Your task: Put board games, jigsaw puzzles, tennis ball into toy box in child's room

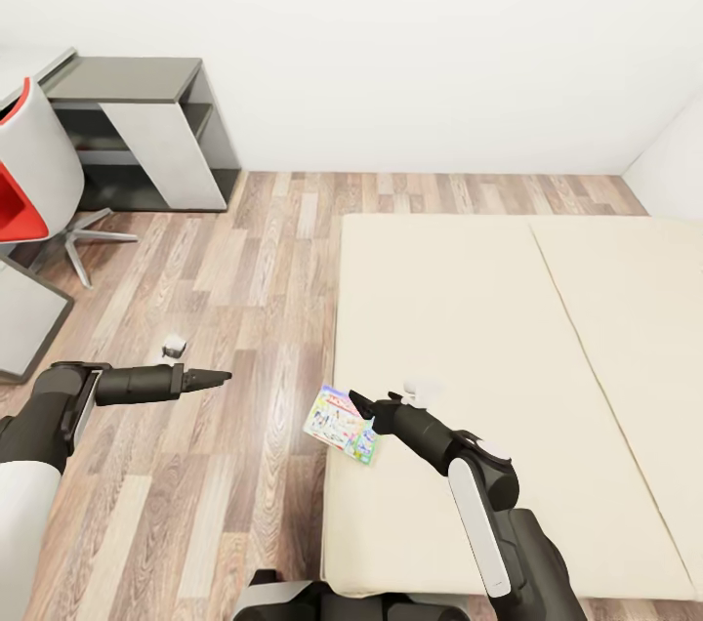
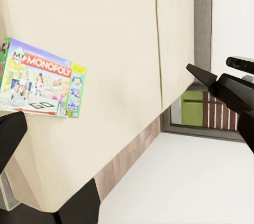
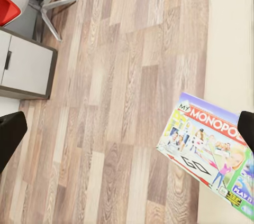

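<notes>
One board game, a flat colourful "My Monopoly" box, lies at the left edge of the bed and hangs partly over the wood floor. It also appears in the left wrist view and the right wrist view. My right gripper hovers just beside the box, open, with its fingers spread wide and nothing between them. My left gripper is held out over the floor left of the bed, open and empty. The beige mattress carries nothing else that I can see.
The dark grey side unit with a white panel stands against the back wall at the left. A red and white swivel chair is beside it. The small white object by my left arm is part of the arm.
</notes>
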`<state>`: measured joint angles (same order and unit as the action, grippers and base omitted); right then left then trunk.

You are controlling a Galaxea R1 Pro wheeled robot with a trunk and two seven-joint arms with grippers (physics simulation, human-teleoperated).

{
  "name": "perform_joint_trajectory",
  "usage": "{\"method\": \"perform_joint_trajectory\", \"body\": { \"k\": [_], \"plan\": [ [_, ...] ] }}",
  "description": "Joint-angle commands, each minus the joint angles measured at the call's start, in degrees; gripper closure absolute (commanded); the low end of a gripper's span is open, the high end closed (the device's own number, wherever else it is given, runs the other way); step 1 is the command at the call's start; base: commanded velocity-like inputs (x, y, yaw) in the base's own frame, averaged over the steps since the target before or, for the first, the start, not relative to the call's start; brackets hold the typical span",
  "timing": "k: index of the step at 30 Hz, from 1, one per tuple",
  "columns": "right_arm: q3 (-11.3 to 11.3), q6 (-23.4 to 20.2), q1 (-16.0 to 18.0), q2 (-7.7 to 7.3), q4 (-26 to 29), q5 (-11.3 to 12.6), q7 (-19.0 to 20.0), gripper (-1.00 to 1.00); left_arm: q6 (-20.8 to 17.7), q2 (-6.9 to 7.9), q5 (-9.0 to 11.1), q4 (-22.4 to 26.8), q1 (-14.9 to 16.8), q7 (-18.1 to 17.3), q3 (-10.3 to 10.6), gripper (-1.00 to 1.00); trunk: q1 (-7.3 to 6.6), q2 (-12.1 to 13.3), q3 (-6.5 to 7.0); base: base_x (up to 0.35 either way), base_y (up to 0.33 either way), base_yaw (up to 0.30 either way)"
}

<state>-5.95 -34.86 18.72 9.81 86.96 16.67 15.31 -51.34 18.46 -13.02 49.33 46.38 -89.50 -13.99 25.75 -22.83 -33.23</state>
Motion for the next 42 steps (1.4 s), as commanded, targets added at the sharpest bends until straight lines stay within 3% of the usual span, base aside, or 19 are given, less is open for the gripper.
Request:
{"method": "perform_joint_trajectory", "body": {
  "k": [1,42],
  "plan": [
    [0.06,-0.34,0.02,0.03,0.05,0.12,0.08,-1.0,-0.6,-0.03,-0.6,0.06,0.02,-0.5,-0.11,-1.0,0.03,-0.09,0.01,0.0,0.0,-0.146],
    [-0.03,-0.33,0.04,0.12,0.05,-0.41,0.07,-1.0,-0.6,-0.06,-0.6,0.06,0.02,-0.5,-0.07,-1.0,0.03,-0.09,3.81,0.0,0.0,-0.029]
  ]
}}
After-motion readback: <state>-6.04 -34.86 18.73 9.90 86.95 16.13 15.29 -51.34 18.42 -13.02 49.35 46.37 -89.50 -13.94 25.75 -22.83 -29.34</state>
